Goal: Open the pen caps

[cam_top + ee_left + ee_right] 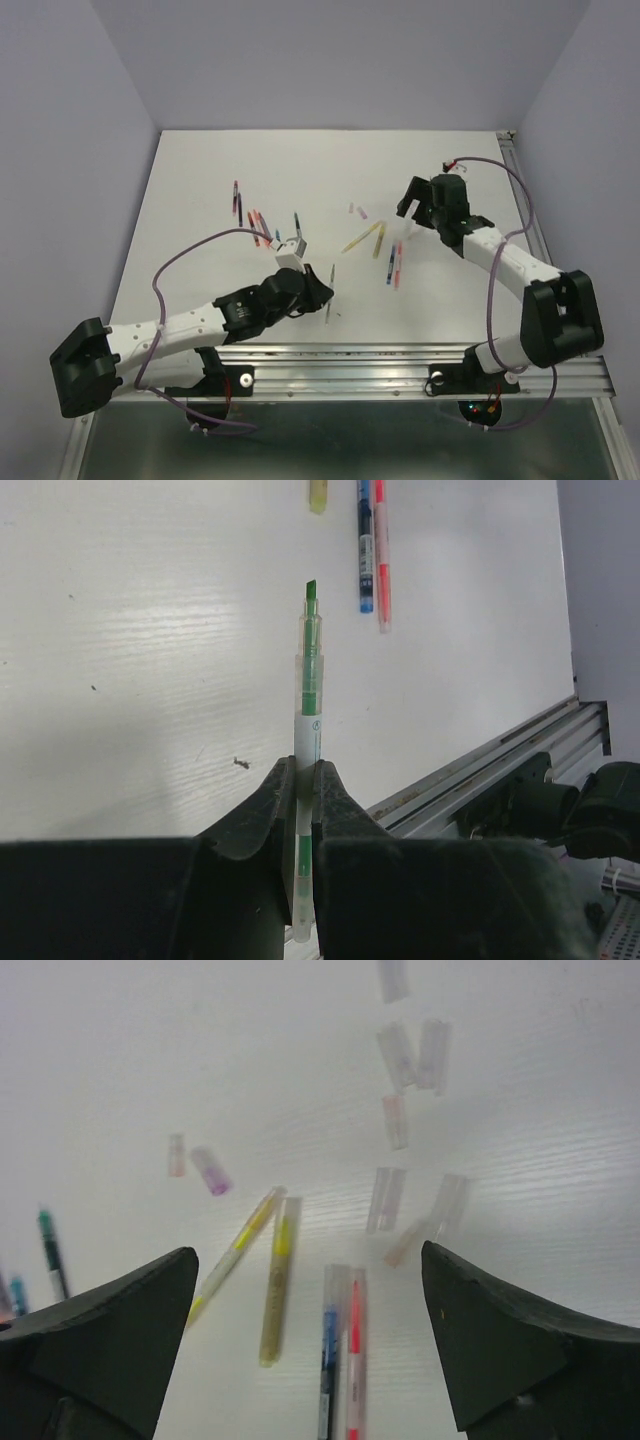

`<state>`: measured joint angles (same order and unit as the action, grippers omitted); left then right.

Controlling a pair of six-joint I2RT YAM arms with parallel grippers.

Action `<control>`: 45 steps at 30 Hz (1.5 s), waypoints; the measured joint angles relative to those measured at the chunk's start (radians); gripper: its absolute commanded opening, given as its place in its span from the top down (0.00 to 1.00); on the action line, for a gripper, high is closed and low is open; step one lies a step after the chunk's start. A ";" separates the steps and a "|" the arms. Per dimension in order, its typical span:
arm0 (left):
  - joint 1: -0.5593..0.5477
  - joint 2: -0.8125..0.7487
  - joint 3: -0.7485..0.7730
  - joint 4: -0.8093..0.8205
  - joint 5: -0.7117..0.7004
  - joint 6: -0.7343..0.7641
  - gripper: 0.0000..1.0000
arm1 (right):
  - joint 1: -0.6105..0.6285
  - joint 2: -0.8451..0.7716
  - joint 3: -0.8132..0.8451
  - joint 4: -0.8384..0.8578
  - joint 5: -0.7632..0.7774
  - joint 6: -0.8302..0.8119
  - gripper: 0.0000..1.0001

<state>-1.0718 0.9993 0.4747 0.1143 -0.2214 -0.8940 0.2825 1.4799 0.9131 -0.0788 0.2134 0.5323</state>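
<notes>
My left gripper (305,780) is shut on a green pen (311,695), which points away over the white table with its green tip bare. The top view shows this pen (329,285) near the table's front edge. My right gripper (308,1250) is open above the table with nothing between its fingers. Below it lie two yellow pens (278,1280), a blue pen (330,1360) and a red pen (354,1360). Several loose pen caps (385,1200) lie beyond them, pale and translucent, one of them purple (212,1170). In the top view the right gripper (415,210) hangs at the centre right.
More pens (258,225) lie scattered left of centre, a dark one (236,198) farthest back. Two small caps (357,211) sit mid-table. A metal rail (400,352) runs along the near edge. Purple walls enclose the table on three sides.
</notes>
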 measured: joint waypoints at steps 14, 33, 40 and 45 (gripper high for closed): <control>0.023 0.155 0.211 -0.055 -0.231 -0.124 1.00 | 0.176 -0.610 -0.520 0.171 -0.509 0.203 0.00; 0.026 0.283 0.303 -0.089 -0.310 -0.317 1.00 | 0.454 -0.376 -0.541 0.534 -0.588 0.273 0.37; 0.026 0.283 0.303 -0.089 -0.310 -0.328 1.00 | 0.482 -0.294 -0.526 0.561 -0.583 0.295 0.65; 0.026 0.283 0.303 -0.089 -0.311 -0.327 1.00 | 0.497 -0.287 -0.526 0.580 -0.570 0.310 0.88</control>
<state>-1.0462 1.2827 0.7773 0.0254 -0.5320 -1.2209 0.7795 1.1931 0.3870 0.5014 -0.3561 0.8421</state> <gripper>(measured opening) 0.150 0.271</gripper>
